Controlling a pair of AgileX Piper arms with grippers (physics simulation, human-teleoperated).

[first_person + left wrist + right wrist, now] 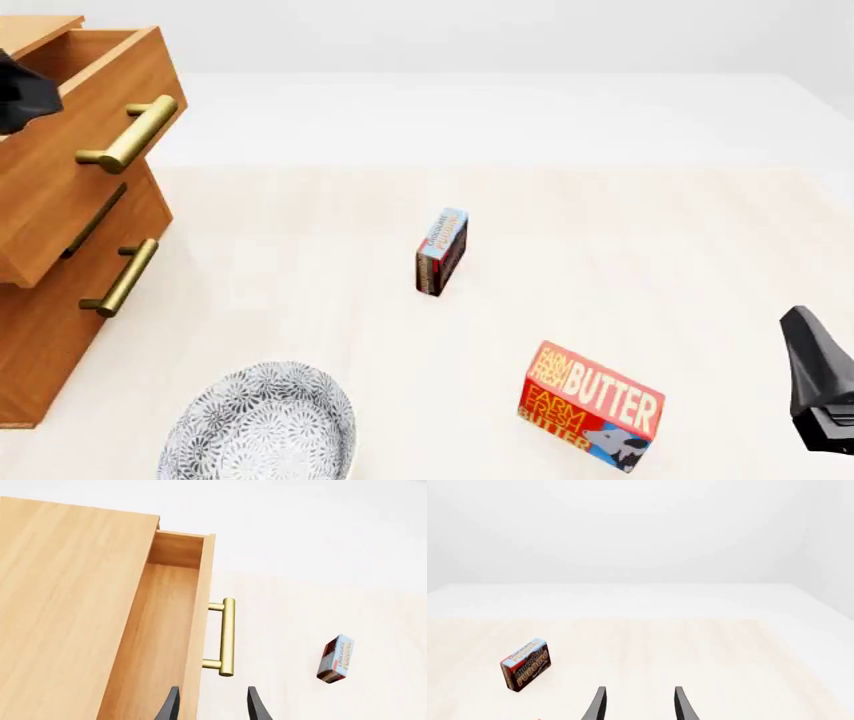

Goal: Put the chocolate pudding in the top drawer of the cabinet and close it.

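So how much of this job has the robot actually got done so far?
Done: the top drawer of the warm brown wooden cabinet is pulled open. In hand: nothing; the left gripper and right gripper are open and hold nothing. Left: the small dark-brown chocolate pudding box stands on the table, to be placed inside and the drawer shut.

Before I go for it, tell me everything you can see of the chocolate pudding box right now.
The chocolate pudding is a small thin box, cardboard by its look, with a dark brown printed face, a red edge and a light blue-white top. It stands upright on a narrow side on the pale wooden table, near the middle. Nothing but the table touches it: neither gripper is on it, and the cabinet, the butter box and the patterned plate all stand apart from it.
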